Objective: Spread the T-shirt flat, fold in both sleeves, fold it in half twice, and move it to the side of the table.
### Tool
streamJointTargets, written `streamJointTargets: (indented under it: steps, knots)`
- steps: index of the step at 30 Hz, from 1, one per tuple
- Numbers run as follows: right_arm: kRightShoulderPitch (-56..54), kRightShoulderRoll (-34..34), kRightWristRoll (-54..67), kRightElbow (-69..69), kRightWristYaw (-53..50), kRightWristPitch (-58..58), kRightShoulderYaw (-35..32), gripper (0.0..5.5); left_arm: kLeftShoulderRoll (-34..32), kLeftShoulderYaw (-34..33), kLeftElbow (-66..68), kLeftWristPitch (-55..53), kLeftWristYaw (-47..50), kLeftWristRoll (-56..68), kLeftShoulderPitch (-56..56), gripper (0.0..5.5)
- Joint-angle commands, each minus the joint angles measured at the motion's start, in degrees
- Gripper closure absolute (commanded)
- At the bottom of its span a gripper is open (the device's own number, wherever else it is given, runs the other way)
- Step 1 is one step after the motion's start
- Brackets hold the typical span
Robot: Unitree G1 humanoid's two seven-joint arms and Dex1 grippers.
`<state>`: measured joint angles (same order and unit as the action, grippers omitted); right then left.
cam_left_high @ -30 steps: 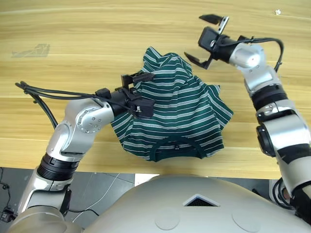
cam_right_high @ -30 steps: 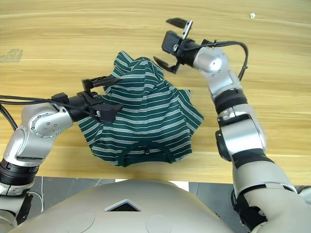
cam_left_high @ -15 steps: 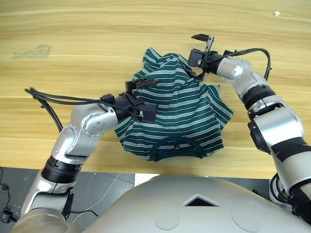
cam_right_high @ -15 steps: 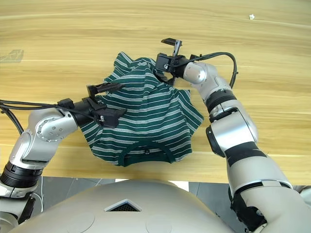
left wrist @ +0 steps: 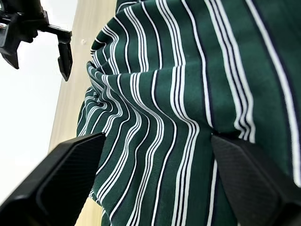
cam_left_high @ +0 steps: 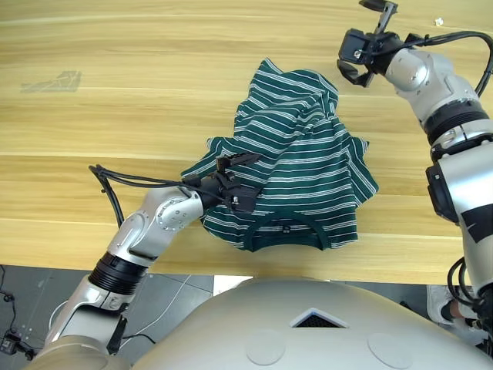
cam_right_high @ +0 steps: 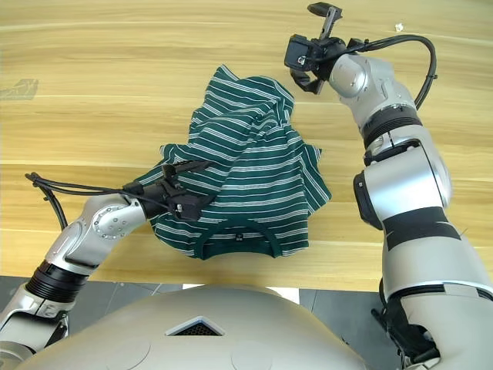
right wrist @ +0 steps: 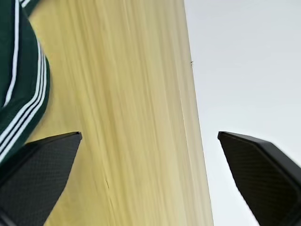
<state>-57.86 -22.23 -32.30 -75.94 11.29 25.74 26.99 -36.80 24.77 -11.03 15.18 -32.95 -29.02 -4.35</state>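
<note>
- We see the T-shirt, dark green with white stripes, lying rumpled on the wooden surface. It sits close to the robot's edge, with its collar nearest the body and its far end bunched into a ridge.
- By our reading the job is at its first step. The cloth is not yet flat, no sleeve is laid out clearly enough to fold, and no halving has been done.
- The left hand sits low at the shirt's near-left edge. Its fingers are apart and straddle a fold of striped fabric, and the left wrist view shows cloth running between them without being pinched. We take this as a position for catching that side and drawing it outward.
- The right hand is raised over bare wood just past the shirt's far-right corner. Its fingers are spread with nothing between them, and its wrist view shows wood grain between the fingers and a scrap of striped hem at one edge. We judge it is placed there to come down on the far hem or shoulder, opposite the left hand.
- With the hands at opposite corners, a pull from each would tension the shirt along its diagonal, which suits flattening.
- The risk we see is that the ridge in the middle layers cloth, so a grasp may take two plies and drag the bundle instead of opening it.
</note>
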Motion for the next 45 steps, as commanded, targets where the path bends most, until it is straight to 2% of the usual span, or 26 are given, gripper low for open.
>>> streamJointTargets:
  steps: [1, 6, 11, 14, 16, 19, 24, 29, 32, 36, 41, 43, 45]
  knots:
    - [0.48, 0.28, 0.36, -0.43, 0.23, 0.29, -0.98, 0.13, -0.57, 3.23, 5.35, -2.0, -2.07, -2.8, -2.73, 1.35]
    - [2.22, -0.23, 5.48, 0.57, 4.95, 2.5, -6.0, 0.13, -2.47, 2.76, 3.63, -2.9, -2.97, -3.17, -4.22, 1.35]
    - [10.77, -3.21, 17.23, 6.79, 17.65, 8.57, -14.69, 0.13, -8.71, -3.99, -2.97, -4.77, -3.08, -0.97, -11.41, 1.35]
    - [20.51, -5.26, 25.56, 16.72, 26.14, 8.34, -18.99, 0.13, -11.86, -9.0, -5.91, -5.47, -2.23, 0.83, -17.56, 1.35]
    - [26.57, -5.61, 32.11, 25.58, 31.15, 3.92, -21.83, 0.13, -12.63, -10.84, -6.6, -5.48, -2.07, 1.28, -19.2, 1.35]
    - [37.96, -6.18, 48.1, 47.08, 40.72, -13.63, -25.21, 0.13, -11.37, -10.68, -7.28, -5.53, -1.76, 1.27, -19.34, 1.35]
    - [50.3, -11.16, 56.14, 66.6, 47.33, -26.25, -25.33, 0.13, -10.16, -9.52, -7.64, -5.46, -1.72, 0.88, -19.15, 1.35]
    - [58.68, -13.52, 52.62, 80.86, 47.17, -27.78, -22.55, 0.13, -8.28, -8.94, -8.74, -6.21, -3.9, 4.87, -12.78, 1.35]
    - [61.38, -17.11, 42.51, 84.49, 46.45, -23.3, -18.9, 0.13, -6.23, -10.34, -11.32, -9.53, -7.51, 12.73, -6.75, 1.35]
    - [62.04, -19.64, 31.38, 84.17, 44.11, -17.72, -15.29, 0.13, -5.0, -16.55, -15.11, -14.92, -10.75, 24.99, -0.17, 1.35]
    - [60.76, -19.52, 24.07, 79.66, 41.34, -14.19, -11.72, 0.13, -3.35, -22.43, -12.74, -22.98, -11.72, 35.99, 9.0, 1.35]
    - [59.54, -19.94, 21.97, 77.21, 39.92, -12.84, -11.56, 0.13, -1.54, -23.16, -8.06, -24.94, -10.64, 37.69, 14.11, 1.35]
    - [59.0, -20.02, 21.33, 76.08, 39.18, -12.01, -11.41, 0.13, 0.47, -20.94, -1.4, -23.04, -8.94, 34.64, 18.87, 1.35]
